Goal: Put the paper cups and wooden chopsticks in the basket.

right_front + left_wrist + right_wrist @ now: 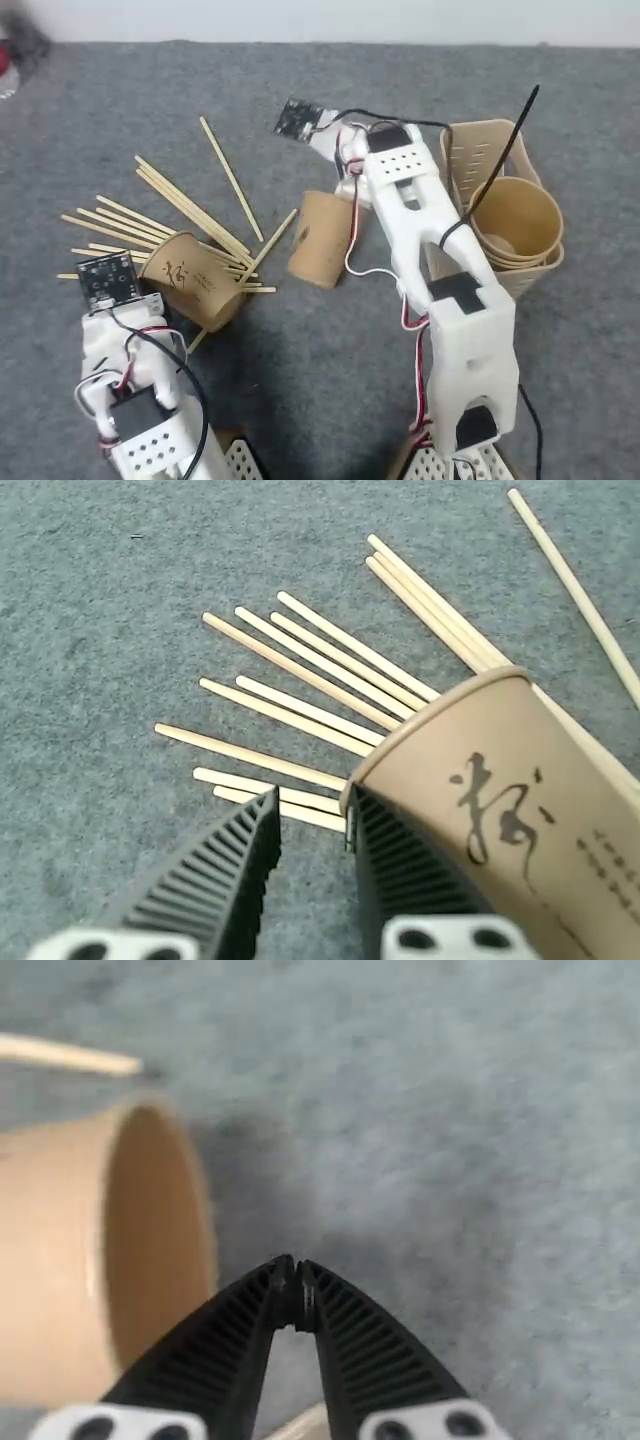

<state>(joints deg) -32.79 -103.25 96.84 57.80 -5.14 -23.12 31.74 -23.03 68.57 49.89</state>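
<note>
A grey carpet point(300, 380) covers the table, with a white wall point(300, 18) behind.

1. Left arm point(135, 385): near-left side, folded short, wrist aimed away from its base.
2. Left claw point(312, 810): angled downward, fingers a narrow gap apart.
3. Right arm point(440, 280): stretched far forward from the near edge.
4. Right claw point(296, 1285): closed, tips touching.

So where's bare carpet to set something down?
Bare carpet lies between the two arms' bases, and along the far edge beyond the chopsticks. Crowded: the chopstick pile with the printed cup on it, and the stretch from the tipped cup to the basket, taken up by the right arm.
</note>
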